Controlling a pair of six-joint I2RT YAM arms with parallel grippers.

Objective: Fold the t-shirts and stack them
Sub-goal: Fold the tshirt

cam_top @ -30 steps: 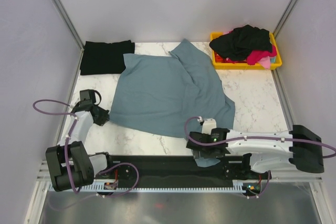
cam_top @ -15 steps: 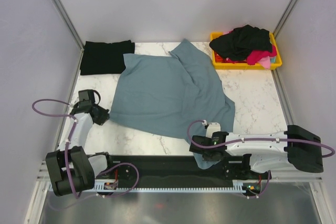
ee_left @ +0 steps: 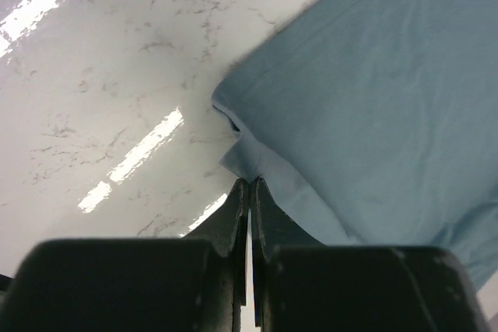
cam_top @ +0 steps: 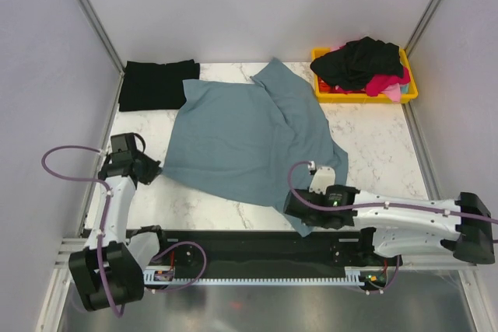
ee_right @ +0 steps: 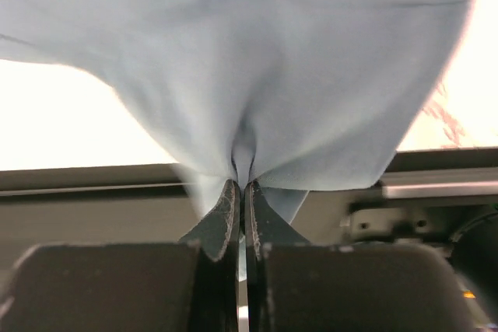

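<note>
Marble-white surface (cam_top: 373,138) fills the view, and spread across the middle of it is the slate-blue t-shirt (cam_top: 249,134), rumpled, with one fold ridged up toward the far side. Its long axis runs on a slant, from the near right where I'm working up to the far middle. Off at the far left corner sits a black shirt (cam_top: 156,85), folded flat, the slate-blue one just overlapping its edge. Far right, the yellow bin (cam_top: 410,92) holds a heap of black and pink-red shirts (cam_top: 362,60), waiting their turn.

Now down to me. My left claw (cam_top: 152,170) is clamped shut on the near-left corner of the slate-blue t-shirt; the wrist view shows the cloth tip nipped between the fingers (ee_left: 237,211). My right claw (cam_top: 299,219) is closed tight on the near-right corner, fabric bunching and draping up from the pinch (ee_right: 240,192), right at the near edge of the surface.

So I've got both near corners, a side edge strung between them, and the whole body of the shirt lying away from me. I reckon the next move is a lift and a carry toward the far side.
</note>
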